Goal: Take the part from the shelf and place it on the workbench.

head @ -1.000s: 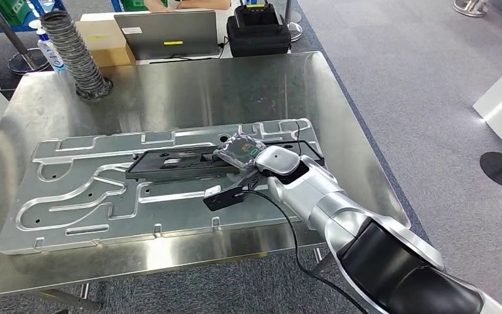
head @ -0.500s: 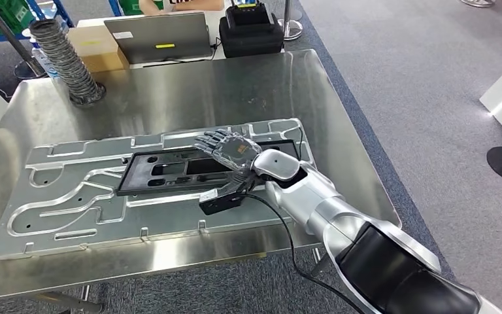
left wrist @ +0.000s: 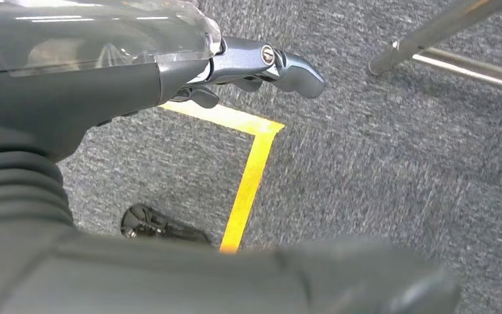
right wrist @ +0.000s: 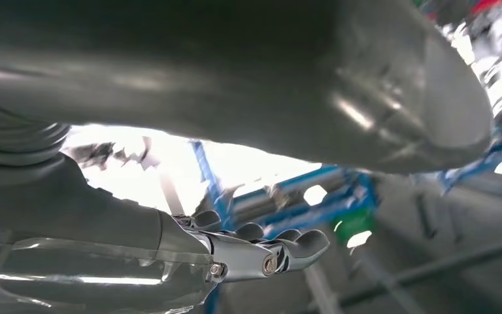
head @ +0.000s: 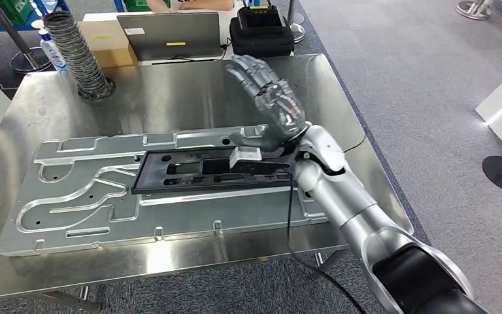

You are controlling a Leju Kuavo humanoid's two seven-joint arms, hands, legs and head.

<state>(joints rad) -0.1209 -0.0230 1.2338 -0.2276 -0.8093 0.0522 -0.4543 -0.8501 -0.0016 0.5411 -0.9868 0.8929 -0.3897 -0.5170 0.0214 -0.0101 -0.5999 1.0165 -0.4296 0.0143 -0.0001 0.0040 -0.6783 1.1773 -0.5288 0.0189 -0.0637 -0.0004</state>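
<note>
Placement looks done, in our judgement. We see the part, a long black frame, lying flat on the grey metal plate that covers the workbench, with nothing holding it. Right hand is raised above the bench, near the part's right end, fingers spread and empty. Left hand hangs over carpet with a yellow floor line; we note its fingers extended, nothing in them. What we think remains: pull the right arm clear.
</note>
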